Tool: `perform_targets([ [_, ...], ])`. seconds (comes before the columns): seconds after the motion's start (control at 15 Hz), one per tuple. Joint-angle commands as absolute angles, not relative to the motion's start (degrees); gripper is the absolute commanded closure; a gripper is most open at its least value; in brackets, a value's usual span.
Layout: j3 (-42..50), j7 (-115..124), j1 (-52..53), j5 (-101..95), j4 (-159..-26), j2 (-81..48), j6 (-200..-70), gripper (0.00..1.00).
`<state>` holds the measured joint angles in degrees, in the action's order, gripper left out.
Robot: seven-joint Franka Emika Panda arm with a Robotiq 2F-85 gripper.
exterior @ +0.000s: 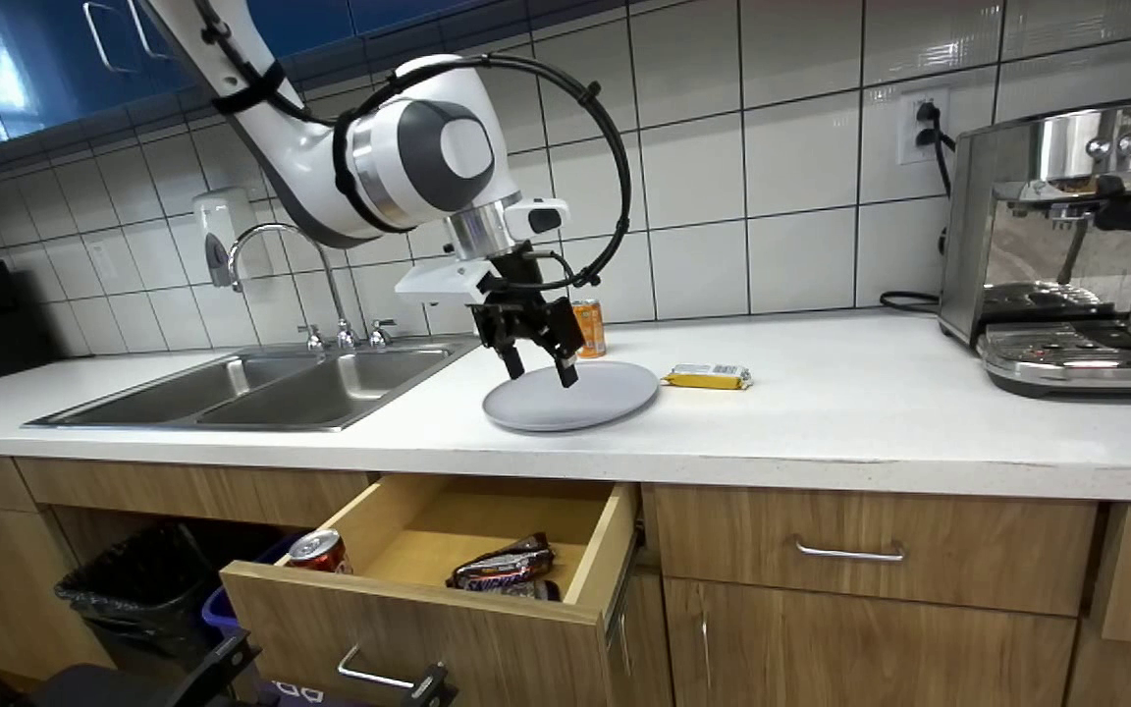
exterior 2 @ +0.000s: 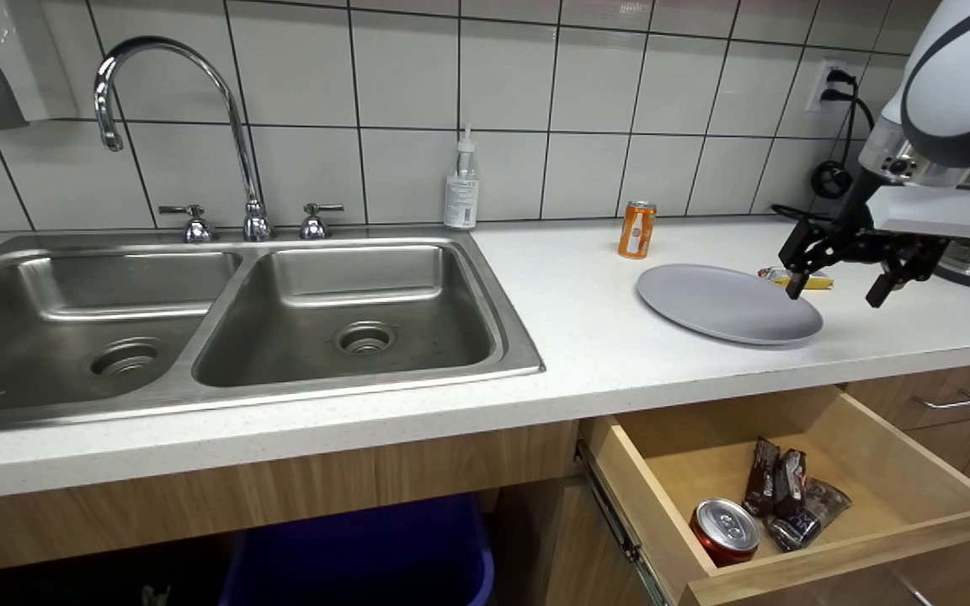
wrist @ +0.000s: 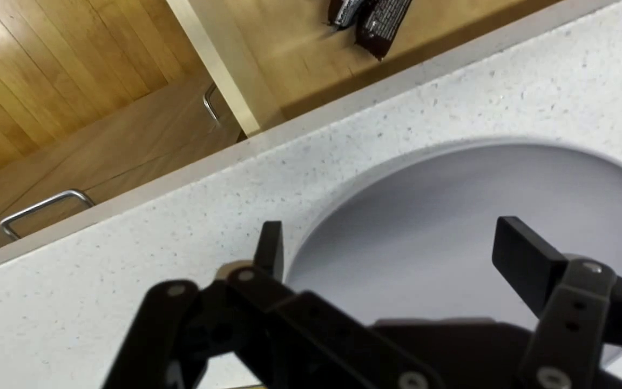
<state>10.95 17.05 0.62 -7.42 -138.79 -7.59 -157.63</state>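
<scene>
The gripper (exterior: 541, 373) hangs with its jaws spread wide and nothing between them; in an exterior view it shows above the grey plate (exterior: 615, 398), seemingly without touching it. The plate lies on the counter (exterior: 870, 393), a yellow-wrapped bar (exterior: 708, 377) just beside its right edge. In an exterior view the plate's middle lies lower and to the left of the gripper, on the far side of an open drawer (exterior 2: 687, 454) holding a red can (exterior 2: 725, 532) and dark-wrapped bars (exterior 2: 790, 484). In the wrist view 1 of the fingers (wrist: 527, 262), at right, shows over the plate, its fellow, at left, just outside the rim. The plate looks round, shallow and matt, with no evident long axis.
</scene>
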Motion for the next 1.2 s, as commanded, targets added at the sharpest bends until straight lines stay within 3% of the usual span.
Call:
perform_targets([
  [0.0, 9.8, 16.9, -1.2, -5.2, -132.3, -11.2, -154.3, 0.0],
  [1.13, 15.2, 31.9, -0.7, 0.6, -111.7, -27.2, -150.7, 0.0],
])
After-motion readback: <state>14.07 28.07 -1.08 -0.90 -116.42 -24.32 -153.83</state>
